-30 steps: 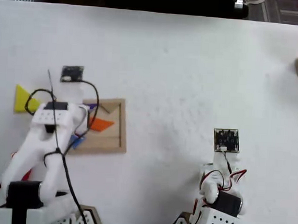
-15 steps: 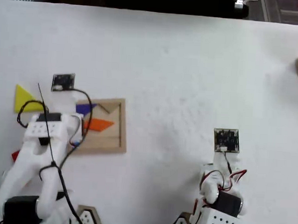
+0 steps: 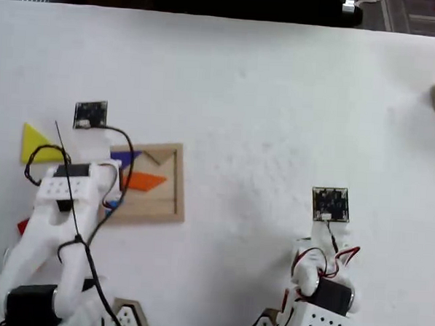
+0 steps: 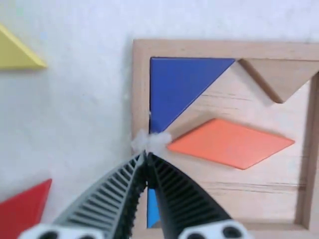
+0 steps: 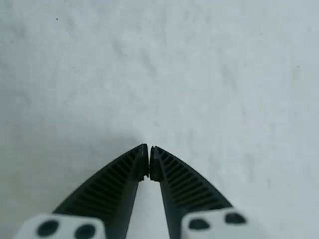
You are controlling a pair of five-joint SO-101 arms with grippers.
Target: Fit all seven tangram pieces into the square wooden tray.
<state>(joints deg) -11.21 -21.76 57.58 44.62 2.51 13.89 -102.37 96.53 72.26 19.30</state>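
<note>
**Orientation.** The square wooden tray [image 3: 178, 184] lies flat on the white table [image 3: 279, 100], in front of the left arm [image 3: 58, 206], with its sides square to the table edge.
- The blue triangular piece [image 4: 179, 84] sits in the tray's far-left corner. Its two short sides lie against the rim and its long side faces the tray centre.
- The orange parallelogram piece [image 4: 232, 143] lies just beside the blue triangle. Its long axis runs across the tray from left to right, slightly tilted. It stands apart from the right rim.
- A smaller blue piece [image 4: 152, 210] lies against the left rim and is partly covered by the fingers.
- A wood-coloured triangular shape [image 4: 279, 74] sits at the far rim.

**Clearance.** Bare wood shows on the near side of the parallelogram. The yellow triangular piece [image 3: 35, 142] lies on the table left of the tray and well apart from it. The red triangular piece [image 4: 22, 211] lies nearer the arm's base. The table to the right of the tray is open as far as the right arm [image 3: 320, 285].

**Grippers.** The left gripper [image 4: 146, 158] hangs over the tray's left rim. Its jaws are pressed together and hold nothing. The right gripper [image 5: 149, 162] rests over bare table. Its tips are closed together and it holds nothing.

**Change.** Over the last second the left arm has drawn back leftward and toward its base, exposing more of the blue triangle. The right arm is unchanged.
</note>
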